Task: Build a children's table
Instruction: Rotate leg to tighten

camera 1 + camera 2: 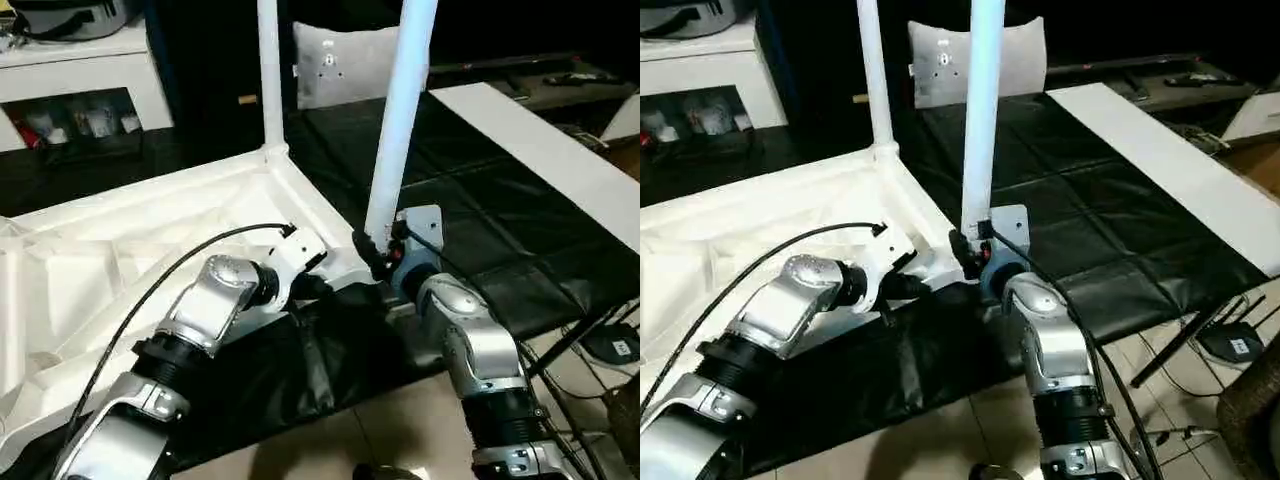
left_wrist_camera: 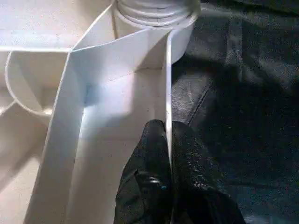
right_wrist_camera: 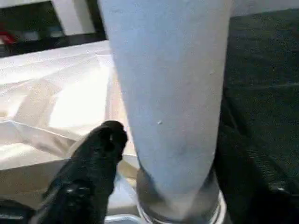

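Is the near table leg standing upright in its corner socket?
Yes. The near leg stands upright, its base in the tabletop's corner socket.

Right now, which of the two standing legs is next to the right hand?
The nearer leg, standing in the corner socket closest to the robot, with the right hand at its base. The other leg stands at the far corner.

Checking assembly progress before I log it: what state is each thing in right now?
Tabletop: upside down on the black mat, rim up.
Near leg: upright in the near corner socket.
Far leg: upright in its corner socket.
Left gripper: shut on the tabletop's rim.
Right gripper: fingers either side of the near leg's base; grip unclear.
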Tool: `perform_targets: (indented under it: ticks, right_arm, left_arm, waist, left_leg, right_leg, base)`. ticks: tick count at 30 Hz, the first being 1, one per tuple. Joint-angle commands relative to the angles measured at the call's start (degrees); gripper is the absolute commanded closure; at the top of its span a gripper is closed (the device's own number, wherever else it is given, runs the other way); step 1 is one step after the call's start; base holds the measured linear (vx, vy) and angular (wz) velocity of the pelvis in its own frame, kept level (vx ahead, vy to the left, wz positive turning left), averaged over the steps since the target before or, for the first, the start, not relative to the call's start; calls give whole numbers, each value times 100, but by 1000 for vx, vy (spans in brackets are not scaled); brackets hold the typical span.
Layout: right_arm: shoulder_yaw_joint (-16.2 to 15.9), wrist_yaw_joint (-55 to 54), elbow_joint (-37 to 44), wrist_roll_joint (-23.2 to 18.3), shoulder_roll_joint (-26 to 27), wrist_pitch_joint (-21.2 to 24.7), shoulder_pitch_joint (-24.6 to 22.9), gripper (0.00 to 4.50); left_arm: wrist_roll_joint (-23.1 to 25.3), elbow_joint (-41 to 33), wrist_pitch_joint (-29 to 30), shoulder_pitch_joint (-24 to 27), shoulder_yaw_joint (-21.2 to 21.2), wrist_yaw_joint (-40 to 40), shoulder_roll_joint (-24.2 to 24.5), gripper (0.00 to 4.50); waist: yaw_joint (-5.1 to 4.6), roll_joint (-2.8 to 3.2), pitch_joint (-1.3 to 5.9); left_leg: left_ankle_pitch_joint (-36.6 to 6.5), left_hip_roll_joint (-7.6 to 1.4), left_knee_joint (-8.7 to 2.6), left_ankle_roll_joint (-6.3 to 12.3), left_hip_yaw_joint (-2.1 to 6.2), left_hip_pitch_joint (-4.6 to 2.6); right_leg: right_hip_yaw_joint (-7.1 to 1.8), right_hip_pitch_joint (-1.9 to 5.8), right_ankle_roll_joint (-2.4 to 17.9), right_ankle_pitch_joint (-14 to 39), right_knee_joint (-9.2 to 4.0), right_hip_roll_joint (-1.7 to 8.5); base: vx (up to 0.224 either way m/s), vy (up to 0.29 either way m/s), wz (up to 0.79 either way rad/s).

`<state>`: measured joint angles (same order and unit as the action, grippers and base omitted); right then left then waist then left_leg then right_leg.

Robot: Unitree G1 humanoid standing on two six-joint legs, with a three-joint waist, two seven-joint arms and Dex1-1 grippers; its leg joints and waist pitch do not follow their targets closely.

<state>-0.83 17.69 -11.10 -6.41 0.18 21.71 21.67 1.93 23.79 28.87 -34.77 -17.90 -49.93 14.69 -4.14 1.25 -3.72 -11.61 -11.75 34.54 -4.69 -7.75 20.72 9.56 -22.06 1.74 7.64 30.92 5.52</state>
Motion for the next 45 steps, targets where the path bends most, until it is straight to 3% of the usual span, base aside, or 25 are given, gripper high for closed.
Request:
perform_targets:
  ticks: [1, 2, 4, 6, 7, 8, 10, 13, 16, 19, 21, 23, 26, 29, 32, 35, 45]
  right_arm:
    - [-470, 631, 327, -295, -46, -55, -106, 105]
    - [-389, 832, 416, -358, -190, -87, -186, 95]
    - [-301, 1249, 581, -495, -510, -65, -308, 83]
    - [-273, 1734, 726, -610, -875, -37, -403, 61]
    - [-260, 1873, 752, -651, -982, -24, -415, 53]
    - [-252, 1942, 762, -673, -1032, -22, -420, 47]
    - [-213, 2336, 801, -788, -1294, -20, -432, 28]
    - [-276, 3271, 791, -941, -1903, -59, -406, 6]
    - [-409, 4019, 763, -1160, -2335, 81, -320, 3]
    - [-576, 4690, 675, -1262, -2640, 102, -217, 3]
    - [-608, 4798, 646, -1268, -2687, 90, -193, 30]
    - [-762, 5319, 395, -1287, -2811, -81, -58, 38]
    - [-991, 5816, 190, -1309, -2922, -93, 93, 71]
    - [-1105, 5990, 115, -1315, -2939, -83, 176, 80]
    - [-1223, 6228, 108, -1311, -2966, -34, 205, 124]
    - [-1309, 6406, 93, -1339, -3025, 26, 228, 128]
    - [-1325, 6481, 337, -1562, -3044, 356, 116, 228]
  left_arm:
    - [-232, -283, -390, -120, -85, -252, -19, 450]
    - [-213, -285, -518, -74, -87, -420, 75, 450]
    - [-209, -305, -702, -4, -98, -693, 241, 450]
    - [-262, -349, -993, 73, -139, -1096, 412, 450]
    - [-276, -364, -975, 90, -157, -1182, 467, 450]
    - [-282, -370, -1004, 101, -171, -1236, 498, 450]
    - [-331, -409, -1144, 158, -254, -1564, 662, 450]
    - [-354, -413, -1528, 206, -475, -2194, 990, 450]
    - [-305, -327, -1863, 186, -620, -2668, 1200, 450]
    - [-318, -266, -2135, 153, -709, -3089, 1320, 450]
    - [-334, -253, -2176, 143, -716, -3170, 1333, 450]
    - [-359, -273, -2319, 102, -807, -3451, 1439, 450]
    - [-371, -282, -2472, 63, -900, -3746, 1546, 450]
    - [-332, -237, -2590, 37, -922, -3832, 1566, 450]
    - [-292, -188, -2672, 25, -920, -3890, 1562, 450]
    - [-297, -153, -2693, 2, -917, -3885, 1548, 450]
    - [-333, -46, -2627, 5, -822, -3708, 1447, 450]
  waist:
    - [81, -36, 437]
    - [103, -37, 447]
    - [198, -57, 495]
    - [279, -56, 507]
    - [345, -60, 473]
    - [387, -59, 475]
    - [444, -33, 450]
    - [529, -46, 407]
    - [618, -28, 378]
    - [649, -72, 377]
    - [679, -63, 388]
    - [700, -108, 397]
    - [743, -93, 404]
    - [754, -111, 421]
    - [760, -144, 424]
    - [764, -154, 420]
    - [765, -169, 391]
  left_leg:
    - [-1078, -82, -392, 433, -20, 40]
    - [-979, -87, -382, 467, -37, 39]
    - [-470, -75, -342, 621, -55, 106]
    - [-158, -69, -306, 792, -85, 113]
    - [-176, -75, -307, 828, -110, 95]
    - [-262, -68, -311, 763, -120, 89]
    - [-428, -89, -329, 669, -120, 52]
    - [-771, -134, -368, 535, -131, -21]
    - [-1128, -140, -397, 439, -143, -95]
    - [-1291, -143, -411, 369, -137, -108]
    - [-1184, -149, -413, 361, -139, -100]
    - [-1110, -144, -415, 361, -150, -73]
    - [-1040, -150, -405, 404, -162, -82]
    - [-949, -170, -411, 387, -162, -73]
    - [-888, -163, -413, 369, -168, -58]
    - [-897, -176, -416, 360, -180, -77]
    - [-998, -162, -417, 320, -190, -79]
  right_leg:
    - [-327, 341, 717, 1942, -304, 350]
    - [-353, 344, 761, 1846, -276, 357]
    - [-409, 389, 875, 1335, -151, 331]
    - [-442, 361, 990, 893, -79, 320]
    - [-453, 316, 1028, 957, -93, 316]
    - [-444, 331, 982, 1189, -98, 312]
    - [-438, 299, 856, 1617, -150, 311]
    - [-453, 230, 792, 1977, -194, 280]
    - [-469, 202, 754, 2270, -232, 282]
    - [-469, 222, 655, 2572, -263, 305]
    - [-491, 222, 691, 2459, -239, 306]
    - [-505, 237, 726, 2394, -214, 307]
    - [-518, 224, 787, 2337, -195, 308]
    - [-538, 230, 901, 2051, -144, 300]
    - [-556, 245, 930, 1984, -121, 297]
    - [-570, 229, 971, 1947, -115, 296]
    - [-568, 222, 842, 2303, -171, 299]
  base:
    - [52, -35, 6]
    - [0, 0, 0]
    - [0, 0, 0]
    - [0, 0, 0]
    - [0, 0, 0]
    - [0, 0, 0]
    - [0, 0, 0]
    - [0, 0, 0]
    - [0, 0, 0]
    - [0, 0, 0]
    - [0, 0, 0]
    - [0, 0, 0]
    - [0, 0, 0]
    - [0, 0, 0]
    - [0, 0, 0]
    - [0, 0, 0]
    - [0, 0, 0]
